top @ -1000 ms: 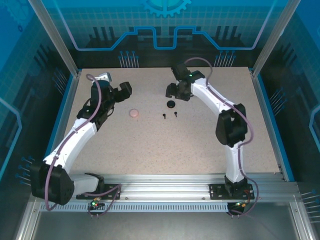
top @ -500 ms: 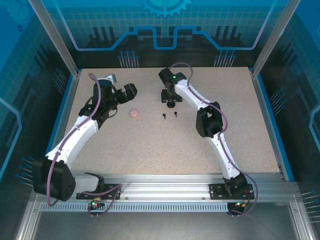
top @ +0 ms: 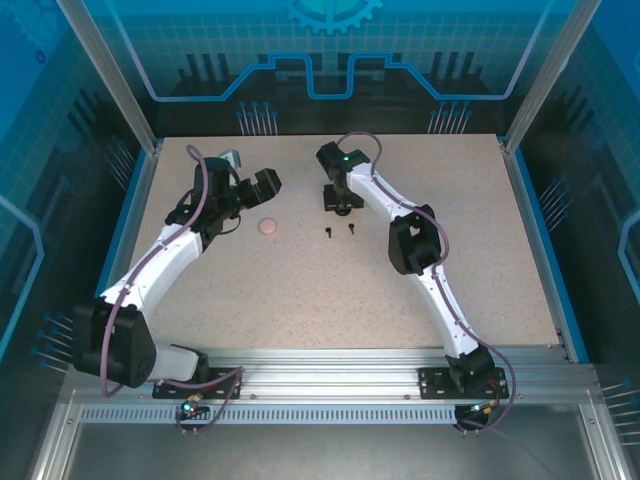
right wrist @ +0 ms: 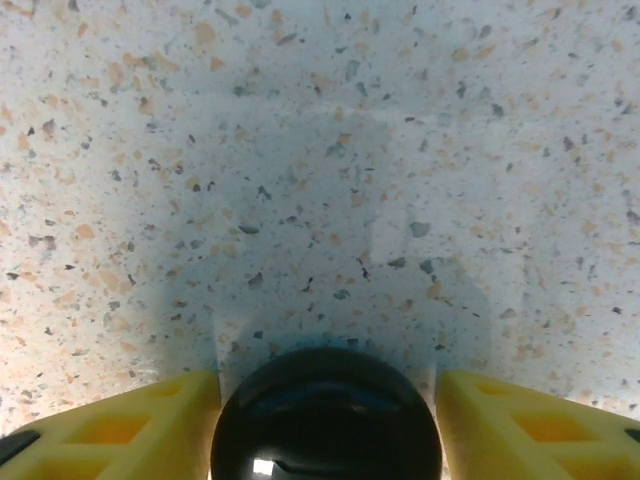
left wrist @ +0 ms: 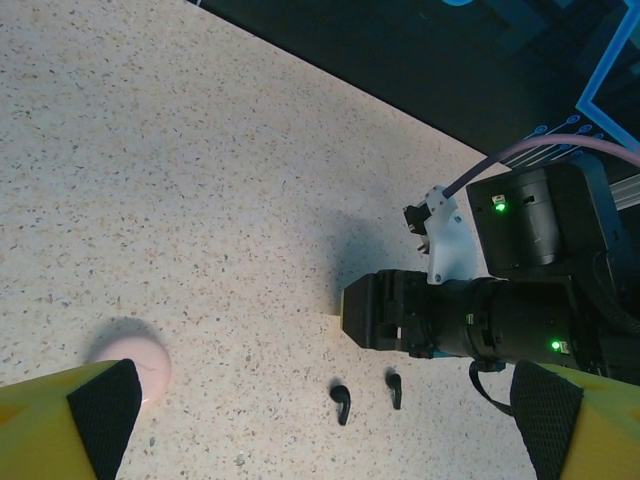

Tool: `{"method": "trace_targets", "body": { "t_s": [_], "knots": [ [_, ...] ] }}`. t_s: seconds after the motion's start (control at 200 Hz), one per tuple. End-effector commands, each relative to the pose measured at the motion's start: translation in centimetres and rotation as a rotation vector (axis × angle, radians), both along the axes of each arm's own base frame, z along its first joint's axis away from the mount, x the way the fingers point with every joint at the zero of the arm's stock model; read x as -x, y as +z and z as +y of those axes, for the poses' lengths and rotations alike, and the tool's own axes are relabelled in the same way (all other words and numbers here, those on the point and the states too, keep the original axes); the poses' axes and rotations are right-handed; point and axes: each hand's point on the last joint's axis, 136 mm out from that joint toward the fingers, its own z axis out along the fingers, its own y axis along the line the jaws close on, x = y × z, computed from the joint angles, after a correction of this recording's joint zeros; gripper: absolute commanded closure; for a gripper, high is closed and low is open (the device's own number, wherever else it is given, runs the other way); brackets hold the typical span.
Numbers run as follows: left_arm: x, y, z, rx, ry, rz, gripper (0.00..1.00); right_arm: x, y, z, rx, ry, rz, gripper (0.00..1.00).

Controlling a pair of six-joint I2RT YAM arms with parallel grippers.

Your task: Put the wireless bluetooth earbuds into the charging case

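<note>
Earbuds (left wrist: pixel 341 403) tiny, black, stemmed; case (right wrist: pixel 326 415) round, glossy black.

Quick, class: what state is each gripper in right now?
Left gripper: open, holding nothing.
Right gripper: jaws flank the black case; whether they grip it cannot be told.

**Speckled table, 4 small items**

The beige speckled tabletop (top: pixel 300 290) carries a pale pink round case (top: pixel 267 227) left of centre. A glossy black round case (right wrist: pixel 326 415) lies farther right. Near it lie 2 black stemmed earbuds (top: pixel 328 233), side by side but apart.
</note>
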Motion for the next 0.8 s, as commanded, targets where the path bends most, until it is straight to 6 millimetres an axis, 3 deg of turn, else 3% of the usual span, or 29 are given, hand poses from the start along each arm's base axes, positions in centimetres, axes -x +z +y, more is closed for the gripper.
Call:
{"method": "trace_targets", "body": {
  "t_s": [0.0,0.17,0.295,0.59,0.715,0.795],
  "knots": [
    [-0.8,1.5,-0.2,0.053,0.011,-0.028,0.01,0.4,-1.7,-0.3,0.005,0.002,0.047,0.42],
    [-0.7,1.3,-0.4,0.095,0.013,-0.046,0.01,0.8,-1.9,-0.1,-0.019,-0.005,0.069,0.48],
    [-0.5,1.6,-1.0,0.099,-0.028,-0.044,0.01,0.7,-0.8,0.3,-0.052,-0.006,0.063,0.59],
    [-0.3,2.6,-1.5,0.124,-0.04,-0.064,0.01,0.1,6.6,0.3,-0.14,-0.021,-0.048,0.66],
    [0.3,2.9,-3.1,0.104,-0.073,-0.084,0.01,1.0,9.5,-0.1,-0.156,-0.016,-0.085,0.66],
    [0.8,3.0,-4.8,0.078,-0.108,-0.094,0.01,2.0,10.3,-0.6,-0.155,-0.015,-0.088,0.66]
  ]
}}
